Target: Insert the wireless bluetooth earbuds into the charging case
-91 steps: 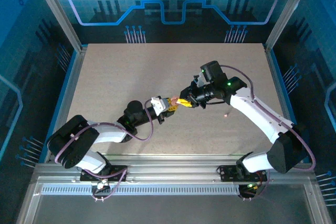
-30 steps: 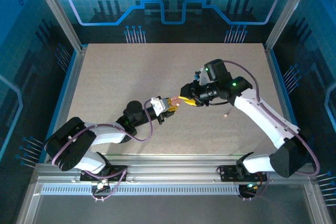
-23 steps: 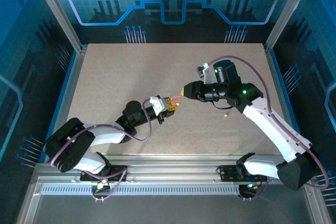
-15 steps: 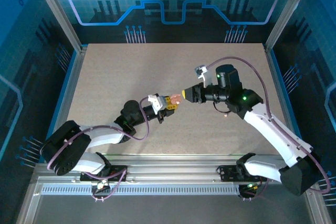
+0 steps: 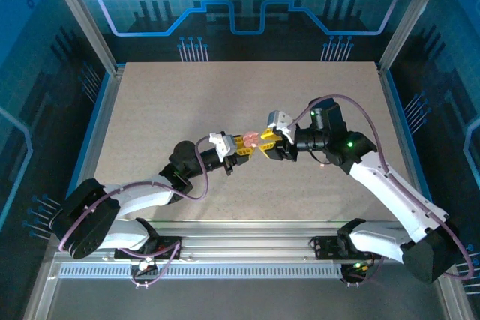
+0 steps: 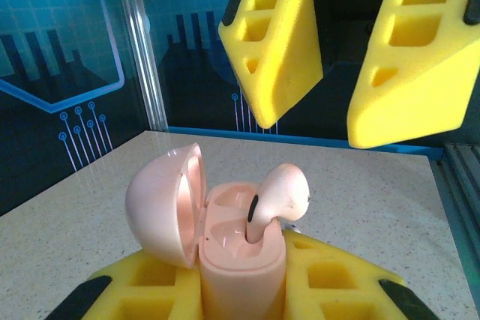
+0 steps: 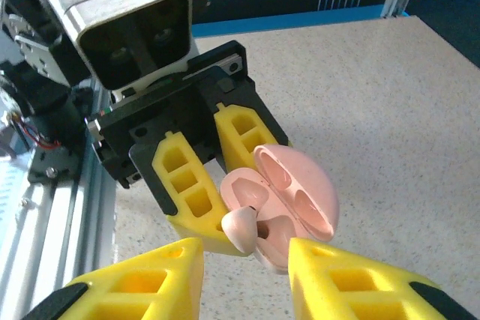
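Observation:
The pale pink charging case (image 6: 240,260) stands upright with my left gripper (image 6: 240,294) shut on its body, its lid (image 6: 161,211) hinged open to the left. One pink earbud (image 6: 281,192) has its stem in the right slot, and its head sticks out above the rim. The other slot is bare. My right gripper (image 7: 244,282) is open just in front of the case (image 7: 281,241). Its yellow fingers (image 7: 142,282) hover above the earbud (image 7: 241,228) without touching it. From above, both grippers meet mid-table around the case (image 5: 253,139).
The beige tabletop (image 5: 225,95) is fenced by aluminium posts and blue panels. My left wrist camera housing (image 7: 124,20) sits directly behind the case in the right wrist view. The front rail (image 5: 240,260) runs along the near edge.
The right arm swung round and brought its gripper up facing the case, jaws now wider open. The left gripper shifted a little up and right with the case.

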Available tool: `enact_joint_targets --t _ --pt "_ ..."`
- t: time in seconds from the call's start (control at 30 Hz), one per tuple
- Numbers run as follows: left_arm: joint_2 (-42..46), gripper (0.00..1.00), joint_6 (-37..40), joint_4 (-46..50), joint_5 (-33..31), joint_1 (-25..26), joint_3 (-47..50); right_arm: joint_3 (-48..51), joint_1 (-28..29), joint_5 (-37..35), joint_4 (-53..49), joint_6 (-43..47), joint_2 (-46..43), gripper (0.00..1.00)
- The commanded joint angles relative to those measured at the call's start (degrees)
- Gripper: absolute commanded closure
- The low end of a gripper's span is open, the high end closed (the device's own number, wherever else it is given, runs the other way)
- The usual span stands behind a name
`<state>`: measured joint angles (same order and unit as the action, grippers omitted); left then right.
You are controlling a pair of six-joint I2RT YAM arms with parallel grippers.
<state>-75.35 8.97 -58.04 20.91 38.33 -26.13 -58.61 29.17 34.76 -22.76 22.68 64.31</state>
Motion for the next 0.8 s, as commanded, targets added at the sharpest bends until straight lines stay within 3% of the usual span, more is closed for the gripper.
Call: enact_joint_targets --t 0.0,0.33,0.77 --pt "1.3 0.80 0.2 -0.1 1.6 0.4 -1.5 -1.9 -0.5 0.5 -2.6 7.9 0.1 0.65" --pt "1.8 0.80 0.0 -0.2 1.3 0.3 -1.2 -2.6 1.7 -3.6 -3.3 11.1 1.4 0.67" --pt "1.7 0.80 0.6 -0.9 0.7 0.4 -0.9 -5.4 3.3 -2.9 -7.9 14.3 3.9 0.72"
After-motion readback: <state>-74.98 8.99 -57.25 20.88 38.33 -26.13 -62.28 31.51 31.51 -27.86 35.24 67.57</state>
